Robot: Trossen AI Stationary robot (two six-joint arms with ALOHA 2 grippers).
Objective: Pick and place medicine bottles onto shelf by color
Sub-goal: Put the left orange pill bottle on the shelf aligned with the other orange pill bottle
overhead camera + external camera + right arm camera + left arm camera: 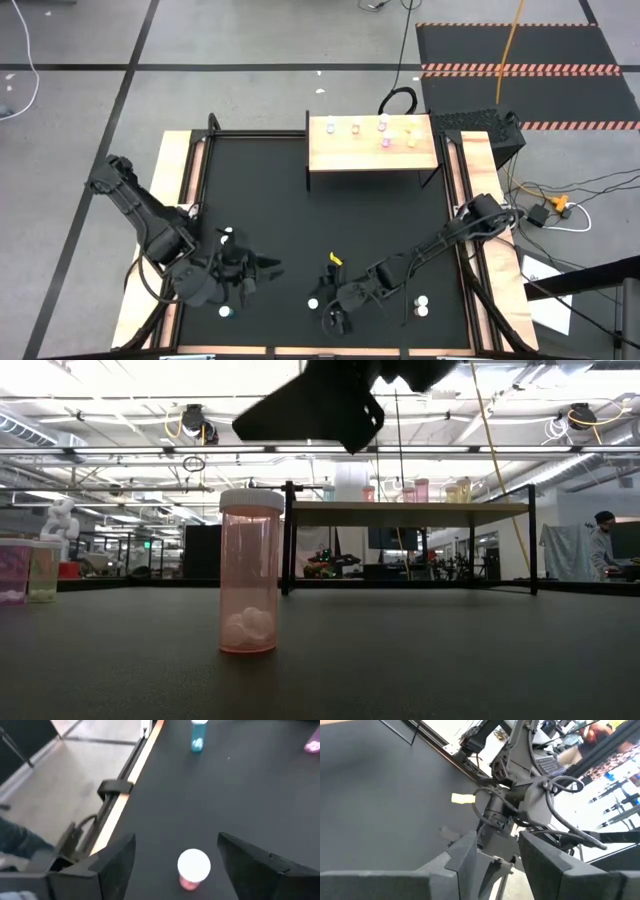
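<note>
Right gripper [175,852] hovers over the near table edge, fingers spread wide and empty, straddling a pink bottle [193,868] that stands upright on the black table [300,230] below, apparently lined up for a top-down grab. Left gripper [495,857] waits at the near left, fingers part open with nothing between them. Shelf [325,155] at the far edge already carries several bottles, seemingly grouped by tint. A blue bottle [198,735] stands well apart from the pink one.
</note>
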